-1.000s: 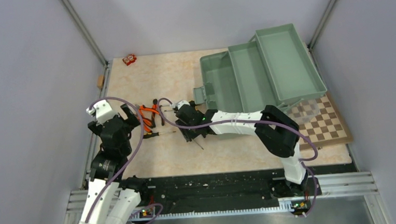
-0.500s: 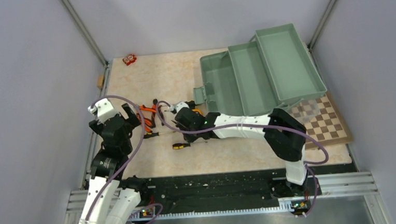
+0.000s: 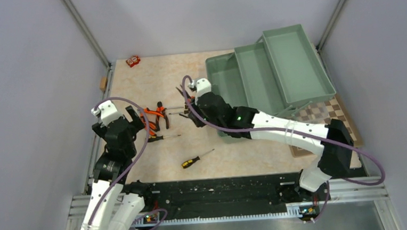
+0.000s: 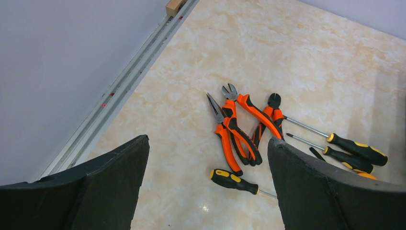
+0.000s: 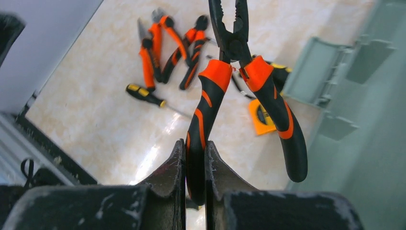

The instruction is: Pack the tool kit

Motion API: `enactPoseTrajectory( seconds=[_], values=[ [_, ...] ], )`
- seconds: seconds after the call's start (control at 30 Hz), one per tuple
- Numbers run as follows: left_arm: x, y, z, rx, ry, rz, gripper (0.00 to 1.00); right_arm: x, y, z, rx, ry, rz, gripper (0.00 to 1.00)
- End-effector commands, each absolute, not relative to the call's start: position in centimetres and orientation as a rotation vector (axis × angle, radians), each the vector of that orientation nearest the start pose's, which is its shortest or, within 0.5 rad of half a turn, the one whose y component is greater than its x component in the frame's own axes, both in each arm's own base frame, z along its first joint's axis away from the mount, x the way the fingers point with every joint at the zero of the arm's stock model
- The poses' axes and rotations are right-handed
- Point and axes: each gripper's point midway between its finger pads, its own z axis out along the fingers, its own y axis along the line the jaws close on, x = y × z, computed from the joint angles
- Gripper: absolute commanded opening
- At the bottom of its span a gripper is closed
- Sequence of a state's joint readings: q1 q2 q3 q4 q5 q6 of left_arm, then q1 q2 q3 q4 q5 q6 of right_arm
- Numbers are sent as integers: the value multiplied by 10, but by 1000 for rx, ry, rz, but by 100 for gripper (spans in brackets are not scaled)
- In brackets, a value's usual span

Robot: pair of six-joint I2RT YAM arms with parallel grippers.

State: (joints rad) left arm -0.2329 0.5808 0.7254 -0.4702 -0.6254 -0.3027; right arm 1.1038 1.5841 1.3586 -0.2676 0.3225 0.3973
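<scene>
The right arm [image 3: 277,132] has lifted up beside the tool cluster at centre left. It now stretches from the lower right up to the middle of the top view, wrist just left of the toolbox [image 3: 273,73], elbow out near the right edge of the worktop [image 3: 151,81]. Its jaws have closed on one handle of the orange-black pliers [image 5: 216,74], which now hang above the worktop. A yellow-black screwdriver [image 3: 195,159] now lies alone at lower centre.

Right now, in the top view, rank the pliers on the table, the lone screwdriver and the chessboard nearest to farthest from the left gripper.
1. pliers on the table, just right of the left gripper.
2. lone screwdriver, toward the front edge.
3. chessboard, at the far right.
</scene>
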Motion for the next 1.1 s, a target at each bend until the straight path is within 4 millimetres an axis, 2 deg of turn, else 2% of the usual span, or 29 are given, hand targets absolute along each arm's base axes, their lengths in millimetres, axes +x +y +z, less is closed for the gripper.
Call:
enactPoseTrajectory(
  seconds=[0.0, 0.13, 0.27, 0.37, 0.63, 0.77, 0.97, 1.07],
  values=[
    [251, 37, 251, -480, 1741, 209, 97, 301, 358, 267, -211, 1927, 571, 0],
    [251, 36, 251, -477, 1740, 203, 97, 330, 324, 259, -47, 1909, 543, 0],
    [251, 36, 252, -476, 1739, 200, 97, 354, 295, 230, 59, 1959, 475, 0],
    [251, 36, 252, -475, 1740, 199, 97, 365, 282, 203, 87, 1998, 407, 0],
    [252, 34, 251, -469, 1746, 194, 97, 378, 271, 136, 83, 2113, 230, 0],
    [254, 32, 249, -462, 1758, 190, 97, 381, 265, 112, 88, 2146, 154, 0],
    [258, 29, 243, -449, 1783, 183, 97, 384, 267, 85, 58, 2196, 98, 5],
    [260, 27, 239, -445, 1803, 179, 97, 384, 267, 83, 46, 2211, 79, 17]
  ],
)
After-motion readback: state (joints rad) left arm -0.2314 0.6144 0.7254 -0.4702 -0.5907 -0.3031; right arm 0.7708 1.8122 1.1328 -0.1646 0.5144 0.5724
